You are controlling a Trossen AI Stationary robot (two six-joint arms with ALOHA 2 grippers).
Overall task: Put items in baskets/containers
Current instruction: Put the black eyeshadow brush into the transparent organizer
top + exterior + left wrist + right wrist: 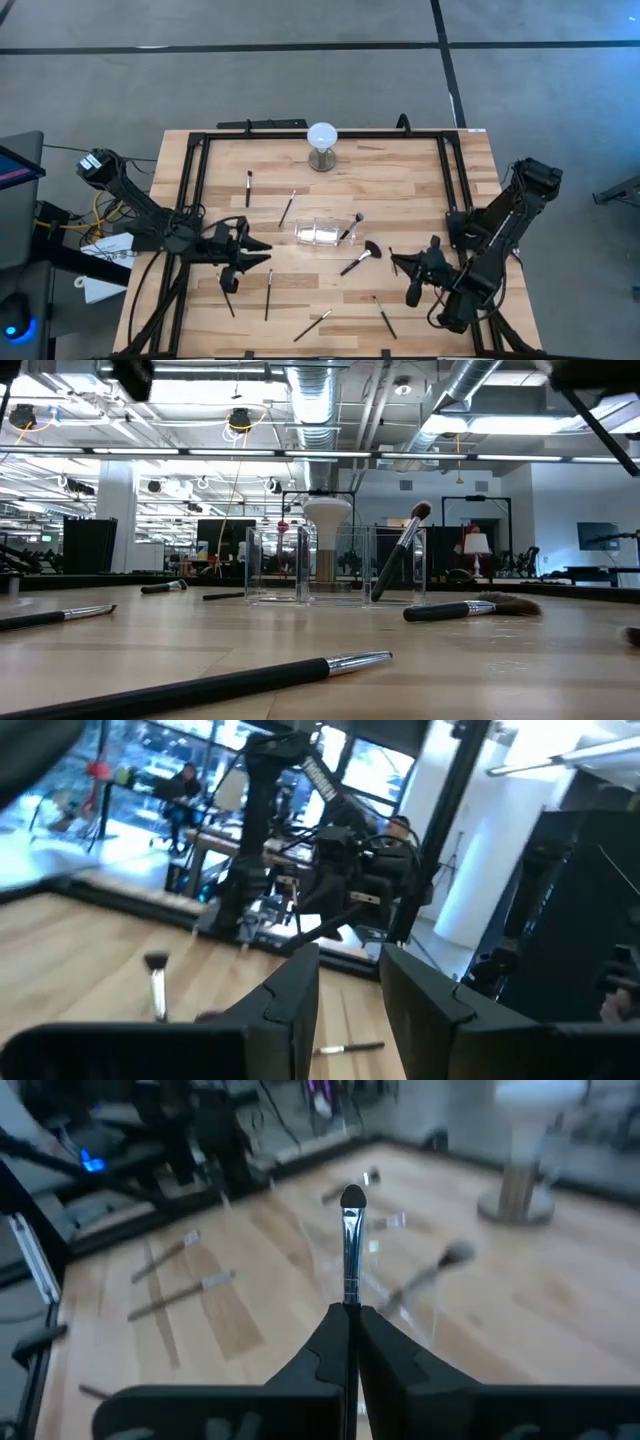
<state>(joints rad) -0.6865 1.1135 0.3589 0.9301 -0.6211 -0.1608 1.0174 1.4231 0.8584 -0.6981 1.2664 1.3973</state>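
A wooden bench (400, 190) carries a clear holder (318, 234) near its middle, with one brush (352, 227) leaning in its right end, bristles up (the low view shows it propped at a slant against the holder's wall). A white globe lamp (322, 143) is set near the far edge, behind the holder.

The right gripper (350, 1312) is held above the bench near its right edge, and its fingers are pressed together on a slim brush (351, 1245) that stands upright between them, with silver ferrule and small dark tip pointing up.

The left gripper (262, 252) is held over the bench toward its left side, just left of the holder; its fingers (290, 1010) are seen with a gap between them, and nothing can be seen in that gap.

The other brushes are scattered on the wood: a fan-headed brush (360, 258) just right of the holder, two (248, 187) toward the far left, and several (312, 324) along the near edge.
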